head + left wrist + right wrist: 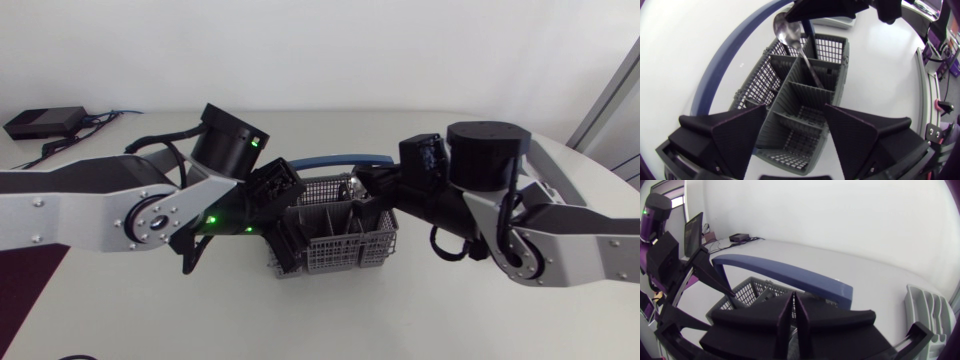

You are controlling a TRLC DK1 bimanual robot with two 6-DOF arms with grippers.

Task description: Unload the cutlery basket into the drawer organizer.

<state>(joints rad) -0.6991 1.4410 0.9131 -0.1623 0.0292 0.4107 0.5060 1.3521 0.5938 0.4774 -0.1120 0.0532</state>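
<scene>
One spoon (788, 29) stands bowl-up in cutlery basket (340, 250), mid-table (420, 320). My right gripper (793, 300) just beside spoon, fingers pressed together; pinch on spoon unclear. My left gripper (795, 110) over basket, fingers spread. Drawer organizer (930, 305) off beside right arm.

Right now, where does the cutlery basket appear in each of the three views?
Head view: basket at the middle of the table.
Left wrist view: basket just ahead of the open left gripper.
Right wrist view: much of the basket's mesh, beyond the right gripper.
Shared landmark: its curved blue handle, visible in all three.
</scene>
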